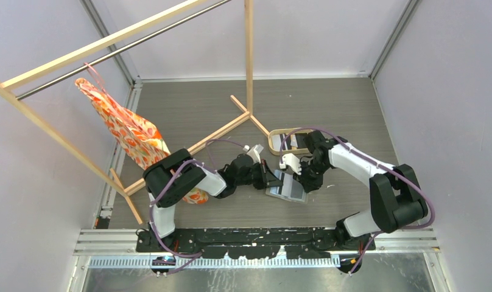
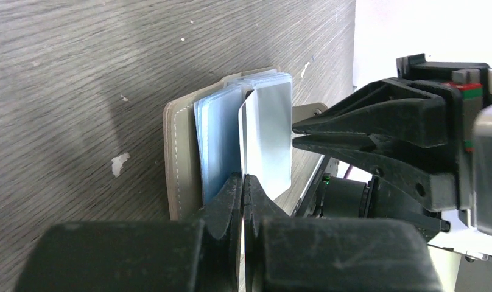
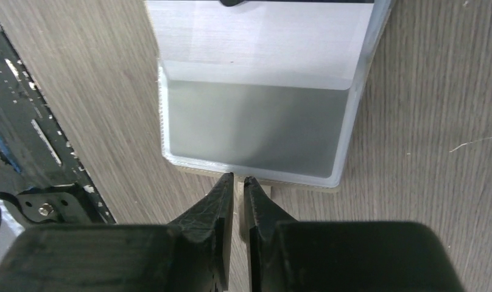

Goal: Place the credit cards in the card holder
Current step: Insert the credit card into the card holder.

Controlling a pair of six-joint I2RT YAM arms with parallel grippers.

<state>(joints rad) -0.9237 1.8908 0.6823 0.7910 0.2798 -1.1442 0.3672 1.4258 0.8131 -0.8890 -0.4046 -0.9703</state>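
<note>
**Card may bow if holder slides**

Grey card holder lies open on table, between the arms. Clenched left gripper pinches whitish card, seemingly half inside a sleeve. Barely parted right gripper is empty at holder's edge. Unbraced, holder could skid.

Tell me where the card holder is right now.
In the top view the card holder lies open on the table, between the left end effector and right end effector, nearer the bases than the oval tray.
</note>
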